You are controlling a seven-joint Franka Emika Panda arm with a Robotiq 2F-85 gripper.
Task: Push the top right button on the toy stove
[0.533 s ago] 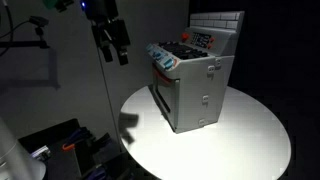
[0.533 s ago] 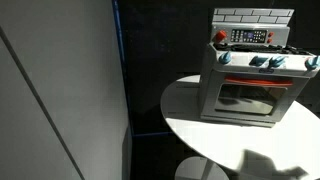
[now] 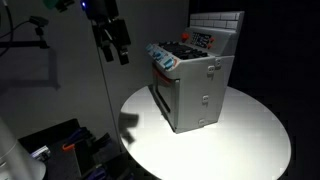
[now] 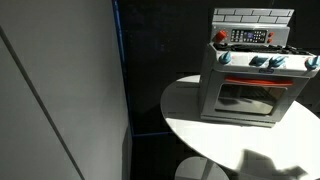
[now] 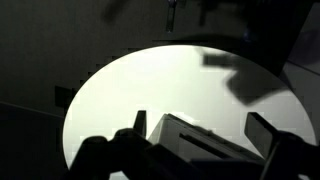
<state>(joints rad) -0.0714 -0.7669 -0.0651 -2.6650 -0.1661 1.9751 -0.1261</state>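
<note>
The toy stove (image 3: 193, 85) is a grey boxy oven with a white brick back panel, standing on a round white table (image 3: 250, 140). It also shows in the other exterior view (image 4: 252, 72), with blue knobs, a red button and a control panel on top. In the wrist view its top edge (image 5: 195, 140) lies between the fingers. My gripper (image 3: 118, 48) hangs in the air to the side of the stove, above the table's edge and apart from the stove. Its fingers (image 5: 205, 130) are spread and hold nothing.
The round white table (image 4: 200, 125) fills the middle. A grey wall panel (image 4: 60, 90) stands beside it. Dark equipment (image 3: 60, 145) sits on the floor below the gripper, and a camera stand (image 3: 30, 40) is behind it.
</note>
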